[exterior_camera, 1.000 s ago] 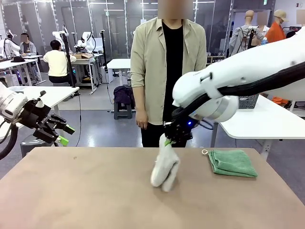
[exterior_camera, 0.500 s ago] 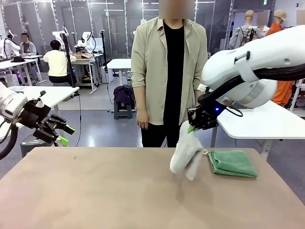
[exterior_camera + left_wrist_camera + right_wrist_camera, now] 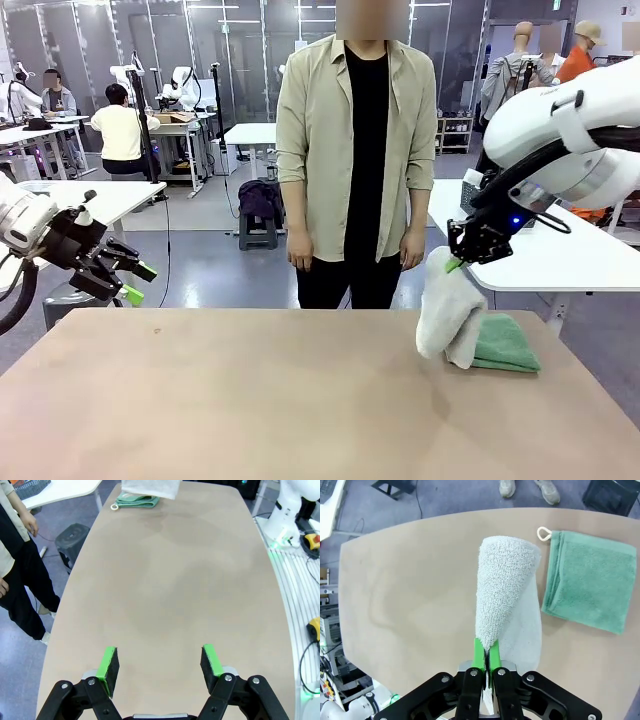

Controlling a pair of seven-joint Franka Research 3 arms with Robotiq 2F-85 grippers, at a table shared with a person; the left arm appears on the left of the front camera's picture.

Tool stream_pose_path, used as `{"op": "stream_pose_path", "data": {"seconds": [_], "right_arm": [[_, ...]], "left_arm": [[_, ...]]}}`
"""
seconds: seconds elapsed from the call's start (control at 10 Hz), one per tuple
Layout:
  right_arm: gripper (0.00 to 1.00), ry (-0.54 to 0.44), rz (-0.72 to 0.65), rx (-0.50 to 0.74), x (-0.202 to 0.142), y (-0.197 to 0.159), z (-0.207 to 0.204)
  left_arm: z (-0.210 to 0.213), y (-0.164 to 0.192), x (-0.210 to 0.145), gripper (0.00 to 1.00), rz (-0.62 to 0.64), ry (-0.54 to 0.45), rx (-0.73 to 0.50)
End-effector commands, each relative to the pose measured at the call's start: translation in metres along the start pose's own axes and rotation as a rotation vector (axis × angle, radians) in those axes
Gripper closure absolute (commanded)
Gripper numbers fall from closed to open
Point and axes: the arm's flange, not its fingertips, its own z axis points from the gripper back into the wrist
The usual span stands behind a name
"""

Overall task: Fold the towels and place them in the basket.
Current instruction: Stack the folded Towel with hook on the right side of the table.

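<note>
Right gripper (image 3: 487,656) pinching cream towel (image 3: 502,585) over table, wrist cam: beside green towel (image 3: 590,577), left gripper (image 3: 161,666) wide open.

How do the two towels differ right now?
The cream-white towel hangs over the table, pinched in the shut right gripper; the green towel lies flat on the table, ungripped. The white one droops bunched; the green one is folded into a neat rectangle with a white loop at a corner. Both are terry cloth.
</note>
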Motion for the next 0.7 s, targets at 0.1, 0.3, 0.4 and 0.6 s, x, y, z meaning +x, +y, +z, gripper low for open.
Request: {"op": "stream_pose_path", "data": {"seconds": [0.1, 0.3, 0.4, 0.6], "right_arm": [[0.96, 0.002, 0.016, 0.04, 0.02, -0.015, 0.007], [0.96, -0.018, -0.013, 0.038, 0.025, -0.024, 0.006], [0.96, -0.005, -0.007, 0.012, 0.015, -0.014, 0.01], [0.96, -0.005, -0.007, 0.012, 0.015, -0.014, 0.01]], "left_arm": [[0.0, 0.0, 0.002, 0.16, 0.008, 0.003, 0.005], [0.0, 0.0, 0.002, 0.16, 0.008, 0.003, 0.005], [0.0, 0.0, 0.002, 0.16, 0.008, 0.003, 0.005], [0.0, 0.0, 0.002, 0.16, 0.008, 0.003, 0.005]]}}
